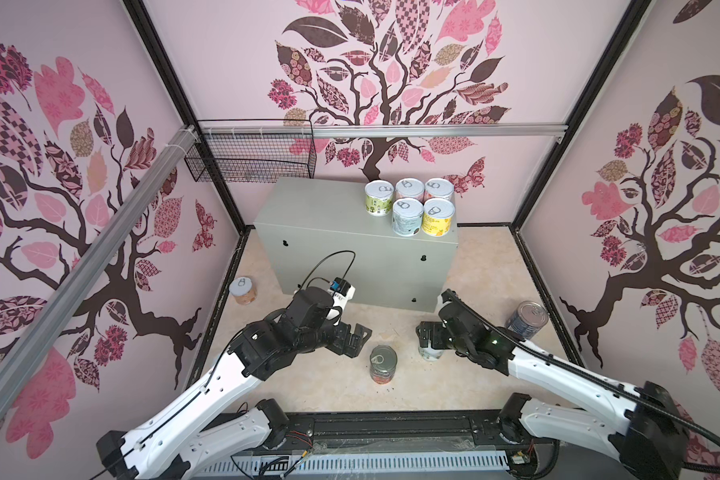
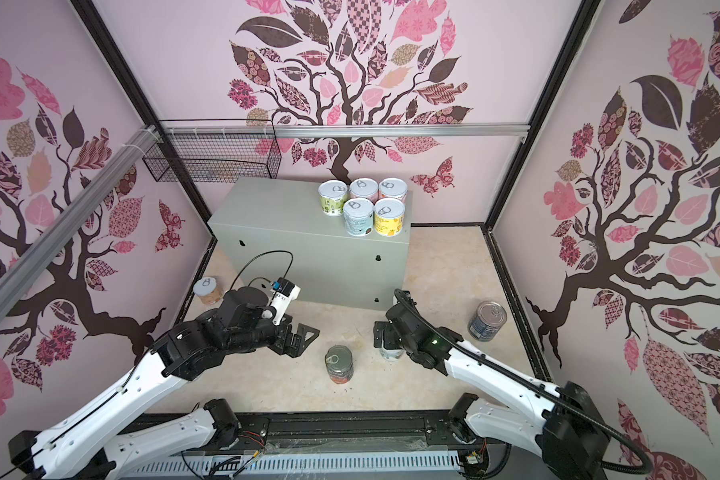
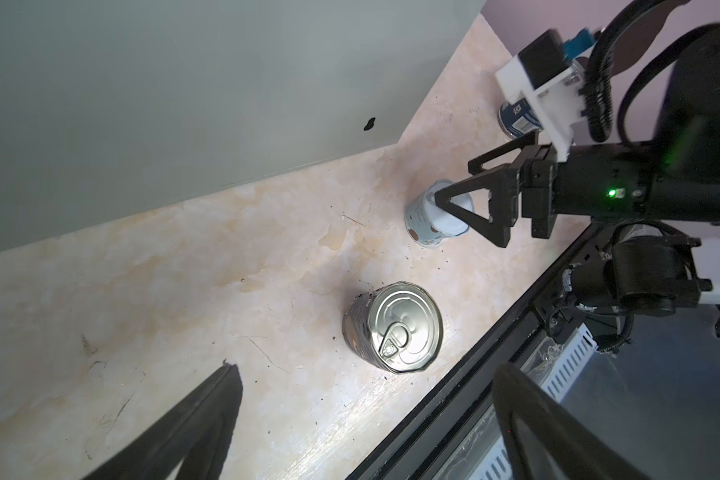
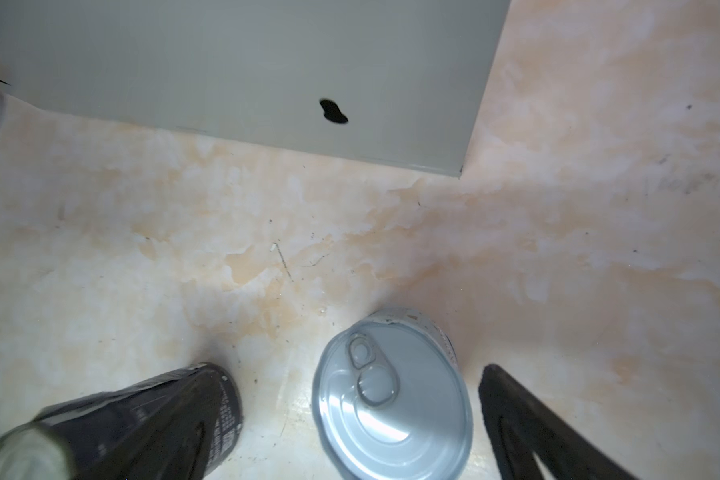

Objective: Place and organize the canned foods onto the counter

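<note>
While five short cans [image 1: 410, 203] sit clustered on the counter [image 1: 308, 216], four wait on the tabletop [image 1: 487, 274], the right pincer [image 4: 358, 415] wide around a pale can [image 4: 391, 399], the left pincer [image 3: 362, 419] wide, empty.

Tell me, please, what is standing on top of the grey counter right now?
Five short cans stand upright at the right end of the counter, three behind, two in front. The rest of its top is bare; nothing there is covered.
</note>
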Controlling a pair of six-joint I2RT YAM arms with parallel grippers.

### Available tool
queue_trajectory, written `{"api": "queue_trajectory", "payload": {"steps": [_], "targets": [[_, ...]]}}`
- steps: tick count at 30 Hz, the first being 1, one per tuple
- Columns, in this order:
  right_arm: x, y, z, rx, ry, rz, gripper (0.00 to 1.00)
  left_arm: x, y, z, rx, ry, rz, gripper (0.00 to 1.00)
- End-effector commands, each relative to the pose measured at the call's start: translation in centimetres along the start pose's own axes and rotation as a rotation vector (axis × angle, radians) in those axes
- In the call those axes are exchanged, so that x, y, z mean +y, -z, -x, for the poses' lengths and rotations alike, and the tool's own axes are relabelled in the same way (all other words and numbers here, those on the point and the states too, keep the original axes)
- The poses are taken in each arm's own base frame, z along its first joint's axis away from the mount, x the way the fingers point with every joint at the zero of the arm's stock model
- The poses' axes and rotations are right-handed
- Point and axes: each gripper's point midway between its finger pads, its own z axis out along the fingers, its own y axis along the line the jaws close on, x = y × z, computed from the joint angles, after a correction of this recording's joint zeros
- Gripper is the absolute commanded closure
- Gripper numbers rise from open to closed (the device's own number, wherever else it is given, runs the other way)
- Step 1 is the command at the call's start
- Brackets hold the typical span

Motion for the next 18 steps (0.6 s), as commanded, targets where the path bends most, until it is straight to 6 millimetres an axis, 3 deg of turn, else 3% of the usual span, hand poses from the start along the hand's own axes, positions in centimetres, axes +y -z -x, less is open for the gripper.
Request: {"api": "queue_trajectory", "payload": {"steps": [1,5,10,18], "targets": [[-0.4,2.8,1.5,-0.063,-0.036,0.011,0.0,-0.4,0.2,1.4,-0.013,-0.039,0.008,0.02],[-1.7,5.3,3.1,-0.115,-0.095,0.03,0.0,-1.6,-1.0,2.0,-0.002,-0.074,-0.007,0.02],[-4.9,7.6,4.9,-0.199,-0.192,0.006,0.0,-3.6,-3.7,2.3,0.03,-0.151,-0.001,0.02],[-7.9,7.9,6.1,-0.251,-0.336,0.019,0.0,-5.6,-7.8,3.0,0.042,-0.174,-0.022,0.02]]}}
